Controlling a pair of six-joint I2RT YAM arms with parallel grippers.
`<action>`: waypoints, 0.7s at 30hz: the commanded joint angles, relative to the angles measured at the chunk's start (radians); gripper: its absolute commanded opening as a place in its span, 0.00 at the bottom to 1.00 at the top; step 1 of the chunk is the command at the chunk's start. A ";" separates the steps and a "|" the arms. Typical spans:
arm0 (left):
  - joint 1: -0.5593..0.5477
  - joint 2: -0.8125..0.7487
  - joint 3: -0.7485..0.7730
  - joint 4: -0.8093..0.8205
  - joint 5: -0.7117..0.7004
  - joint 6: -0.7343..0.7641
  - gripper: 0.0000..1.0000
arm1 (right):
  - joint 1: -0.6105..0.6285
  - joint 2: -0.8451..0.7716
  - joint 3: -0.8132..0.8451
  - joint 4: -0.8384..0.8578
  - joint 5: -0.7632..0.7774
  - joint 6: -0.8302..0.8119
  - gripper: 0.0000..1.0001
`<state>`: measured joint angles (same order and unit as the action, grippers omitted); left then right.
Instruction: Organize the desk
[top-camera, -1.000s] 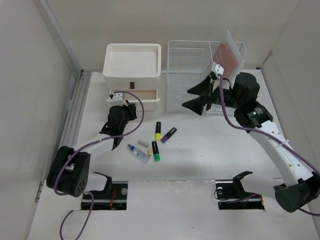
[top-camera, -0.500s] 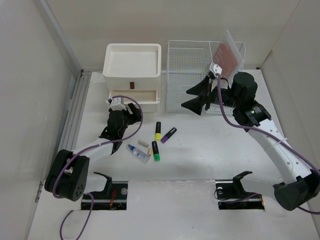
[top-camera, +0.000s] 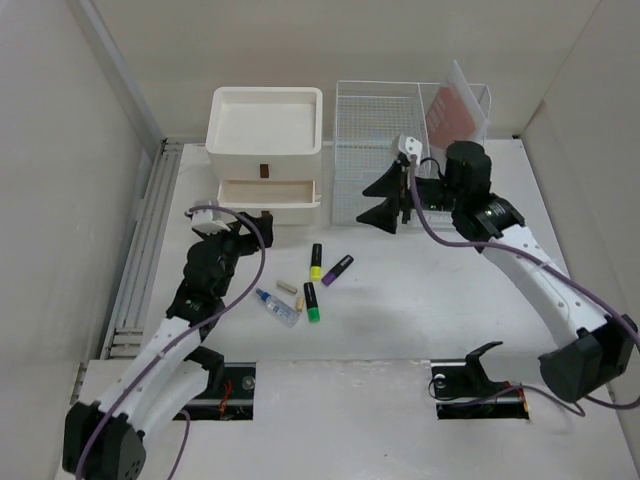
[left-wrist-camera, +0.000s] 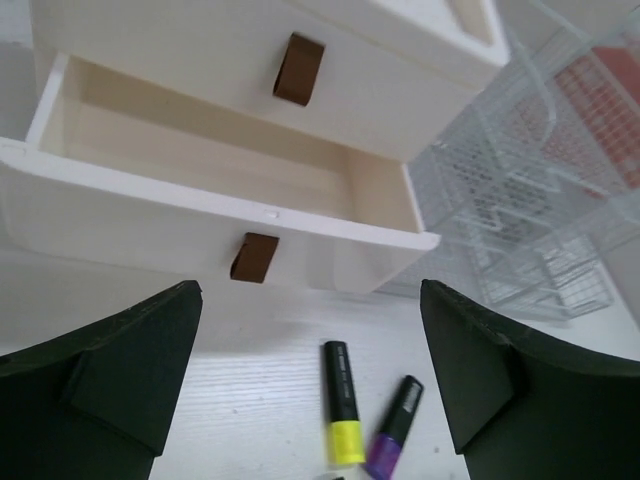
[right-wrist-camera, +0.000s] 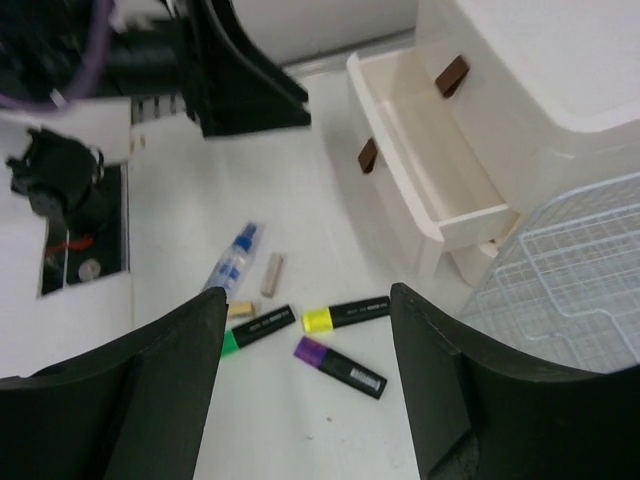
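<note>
The left gripper (left-wrist-camera: 310, 290), jaws wide open and empty, faces the small cream drawer box (top-camera: 240, 160), whose lower drawer is pulled out. The right gripper (top-camera: 380, 200), less widely open and empty, hangs right of that box over the large matte white desk (top-camera: 430, 300).

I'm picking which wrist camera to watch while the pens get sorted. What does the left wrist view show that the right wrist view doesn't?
Only the left wrist view: the reddish sheet in the wire rack. Only the right wrist view: the green highlighter, the blue-capped bottle and the beige stick. Both: the rack, the open drawer, the yellow highlighter, the purple highlighter and the desk.
</note>
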<state>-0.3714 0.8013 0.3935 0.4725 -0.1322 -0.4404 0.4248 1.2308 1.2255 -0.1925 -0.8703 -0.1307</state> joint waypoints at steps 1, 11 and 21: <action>-0.014 -0.137 0.080 -0.217 0.006 -0.055 0.90 | 0.035 0.096 0.055 -0.135 -0.105 -0.199 0.70; -0.029 -0.290 0.453 -0.647 0.055 0.052 0.96 | 0.409 0.280 0.026 -0.130 0.296 -0.336 0.62; -0.029 -0.533 0.317 -0.686 -0.101 0.183 1.00 | 0.632 0.510 0.052 -0.042 0.545 -0.071 0.58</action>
<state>-0.3977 0.3248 0.7292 -0.2115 -0.1703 -0.3111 1.0382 1.6943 1.2339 -0.2932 -0.4156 -0.3241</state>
